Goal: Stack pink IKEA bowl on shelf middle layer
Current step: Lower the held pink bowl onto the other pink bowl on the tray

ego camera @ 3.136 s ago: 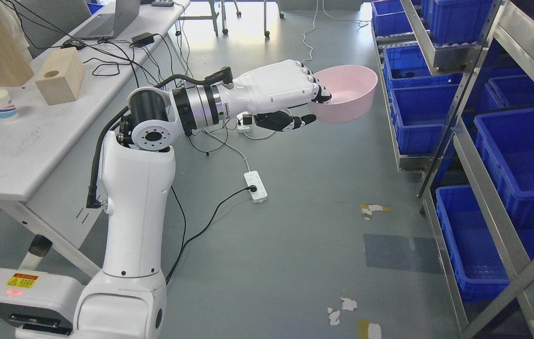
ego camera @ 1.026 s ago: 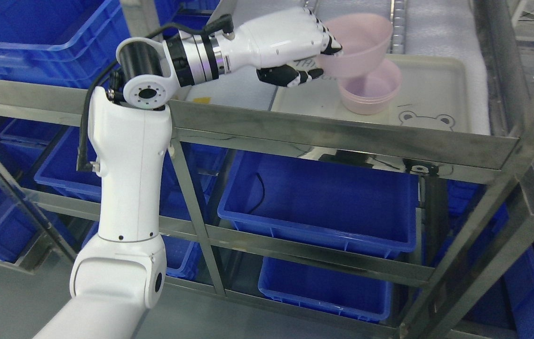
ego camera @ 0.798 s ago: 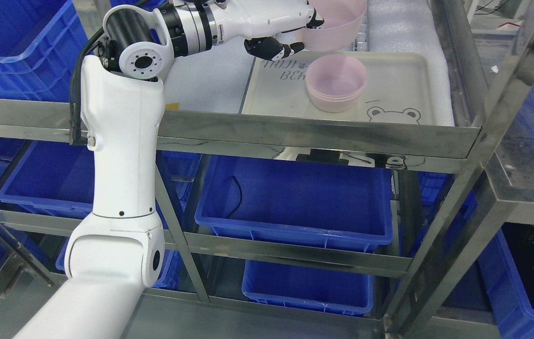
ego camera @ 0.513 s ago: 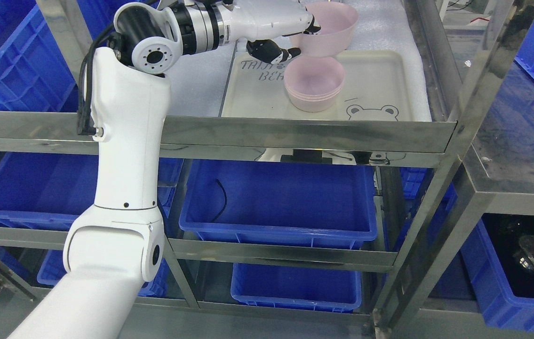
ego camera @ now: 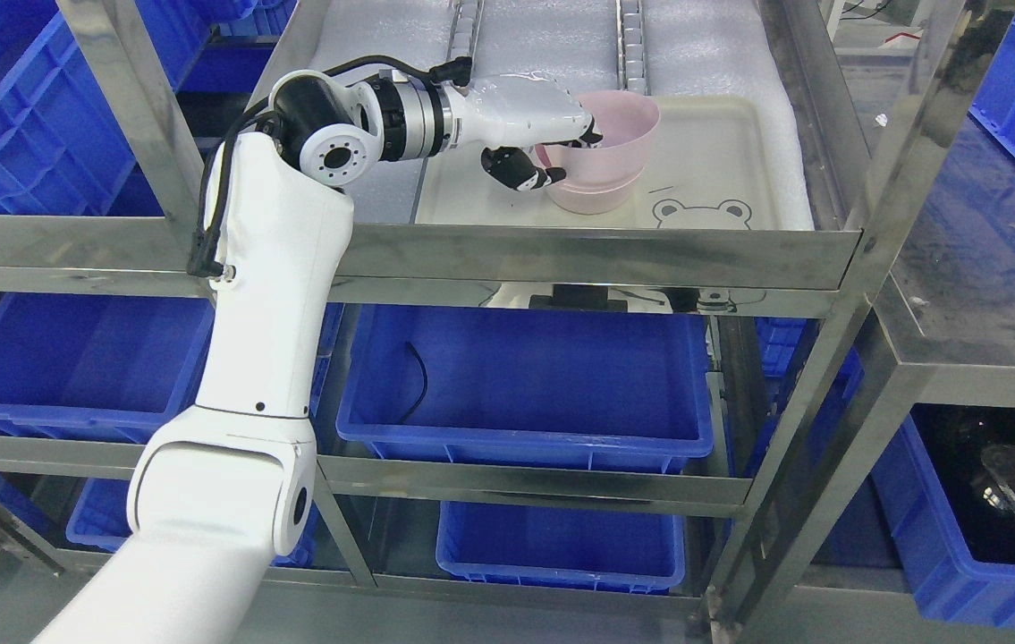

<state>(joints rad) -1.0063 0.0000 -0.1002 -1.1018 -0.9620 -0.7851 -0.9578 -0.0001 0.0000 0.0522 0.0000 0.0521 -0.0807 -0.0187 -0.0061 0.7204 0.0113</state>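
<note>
No lettering can be read; on the cream tray (ego camera: 722, 170) only a bear-face drawing (ego camera: 702, 213) is in view.

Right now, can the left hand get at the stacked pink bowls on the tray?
Probably yes: the left hand already grips the top pink bowl, nested in the stacked bowls on the tray. Nothing stands between; the shelf front is open.

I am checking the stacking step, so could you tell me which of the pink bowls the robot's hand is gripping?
The top pink bowl: the left hand grips its near rim, and it sits nested in the lower bowls on the cream tray.
</note>
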